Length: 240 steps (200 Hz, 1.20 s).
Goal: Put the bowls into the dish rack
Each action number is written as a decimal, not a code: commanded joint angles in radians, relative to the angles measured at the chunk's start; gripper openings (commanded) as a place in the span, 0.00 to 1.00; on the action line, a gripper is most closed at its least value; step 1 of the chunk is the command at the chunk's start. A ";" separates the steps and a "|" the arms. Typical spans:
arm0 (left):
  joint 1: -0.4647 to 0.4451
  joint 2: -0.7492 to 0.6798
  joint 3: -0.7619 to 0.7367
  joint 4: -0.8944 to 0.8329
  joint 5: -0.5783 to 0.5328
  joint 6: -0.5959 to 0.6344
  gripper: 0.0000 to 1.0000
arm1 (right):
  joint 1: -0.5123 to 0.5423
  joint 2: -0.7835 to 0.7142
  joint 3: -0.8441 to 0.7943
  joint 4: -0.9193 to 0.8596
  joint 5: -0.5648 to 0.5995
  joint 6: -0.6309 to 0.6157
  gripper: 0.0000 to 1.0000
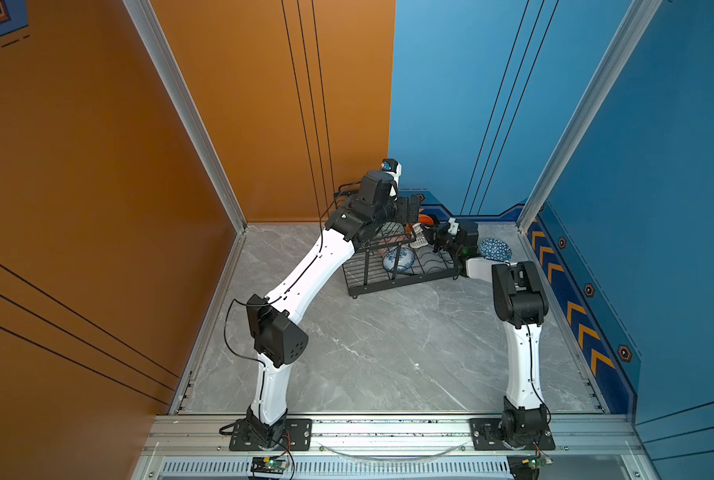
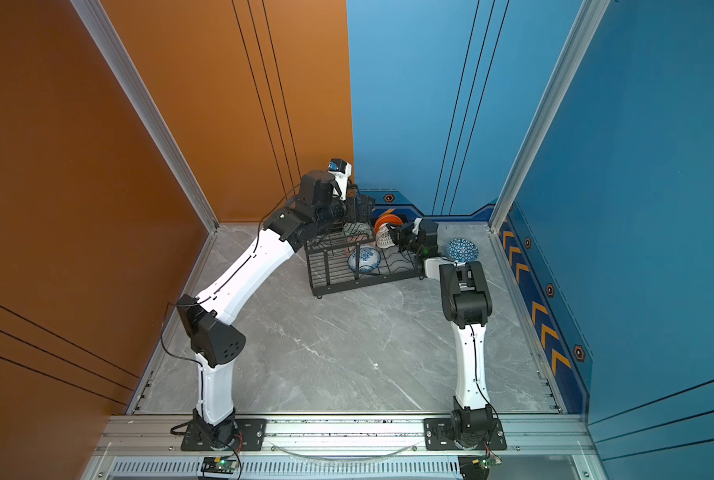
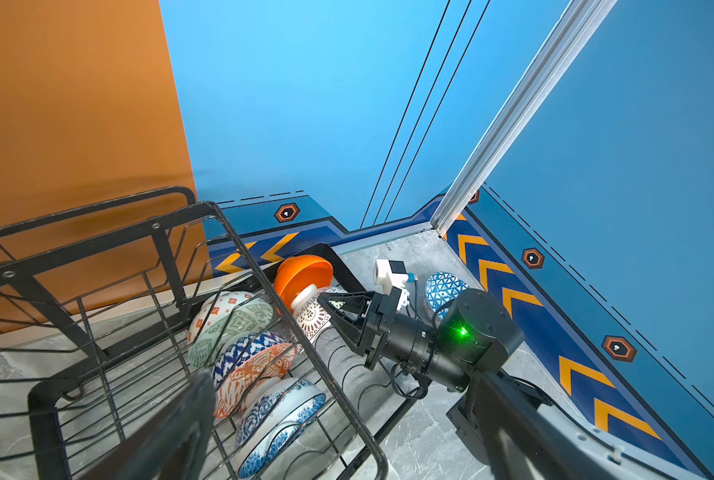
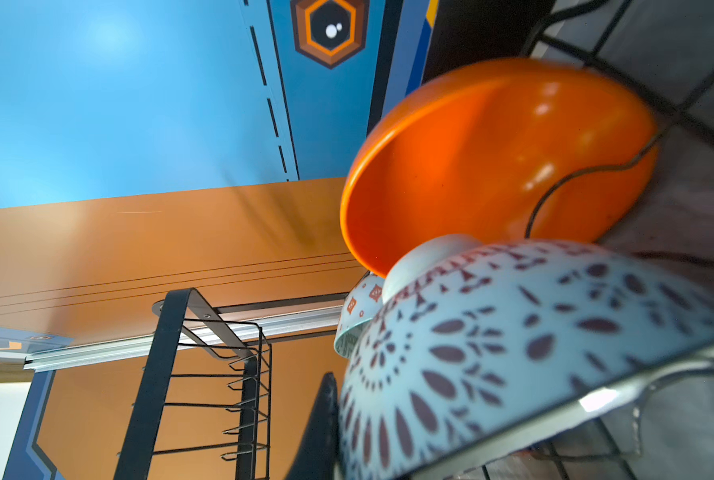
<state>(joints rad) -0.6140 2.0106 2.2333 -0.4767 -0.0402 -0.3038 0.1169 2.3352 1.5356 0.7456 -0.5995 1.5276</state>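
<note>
While your right gripper (image 3: 324, 297) clamps the lattice bowl (image 3: 311, 321) in the rack (image 1: 401, 284), your left gripper (image 1: 414, 207) hangs open, empty; triangle bowl (image 1: 495, 249) outside.

in both top views the left arm covers the upper tier of the dish rack (image 1: 405, 282) and most bowls under it; the left claw (image 1: 415, 208) shows in its own wrist view only as two blurred fingers (image 3: 180, 432), cut off by the edge; the lattice bowl (image 4: 513, 353) is blurred and cropped in the right wrist view, where the right claw (image 3: 326, 300) is a mere dark sliver; the triangle bowl (image 1: 495, 249) sits partly behind the right arm
</note>
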 commanded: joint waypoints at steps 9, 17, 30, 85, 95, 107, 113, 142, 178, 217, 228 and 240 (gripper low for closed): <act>0.008 -0.013 0.002 -0.016 0.008 0.007 0.98 | 0.006 -0.006 -0.020 0.093 0.010 0.008 0.00; 0.008 -0.015 0.002 -0.016 0.008 0.006 0.98 | 0.006 -0.006 -0.023 0.093 0.013 0.008 0.00; 0.008 -0.015 0.002 -0.016 0.006 0.007 0.98 | 0.006 -0.012 -0.033 0.089 0.022 0.008 0.00; 0.008 -0.004 0.009 -0.016 0.005 0.002 0.98 | 0.010 -0.048 -0.081 0.033 0.050 -0.006 0.00; 0.008 -0.001 0.010 -0.015 0.005 0.001 0.98 | 0.013 -0.052 -0.085 0.015 0.051 -0.007 0.00; 0.008 0.000 0.011 -0.015 0.005 0.000 0.98 | 0.017 -0.057 -0.090 0.003 0.054 -0.009 0.00; 0.008 0.001 0.011 -0.014 0.005 0.000 0.98 | 0.019 -0.059 -0.092 -0.010 0.056 -0.014 0.00; 0.008 0.000 0.009 -0.015 0.004 0.000 0.98 | 0.025 -0.076 -0.094 -0.057 0.073 -0.027 0.00; 0.008 -0.003 0.003 -0.015 0.003 -0.001 0.98 | 0.030 -0.092 -0.048 -0.212 0.090 -0.081 0.04; 0.008 -0.012 -0.007 -0.014 0.002 0.000 0.98 | 0.032 -0.093 0.039 -0.460 0.099 -0.183 0.06; 0.009 -0.015 -0.010 -0.015 0.002 0.000 0.98 | 0.031 -0.091 0.059 -0.511 0.102 -0.206 0.07; 0.007 -0.017 -0.013 -0.015 0.000 0.003 0.98 | 0.032 -0.088 0.061 -0.516 0.102 -0.206 0.07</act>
<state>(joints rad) -0.6140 2.0106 2.2326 -0.4835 -0.0402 -0.3042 0.1390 2.2776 1.5818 0.4377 -0.4873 1.3922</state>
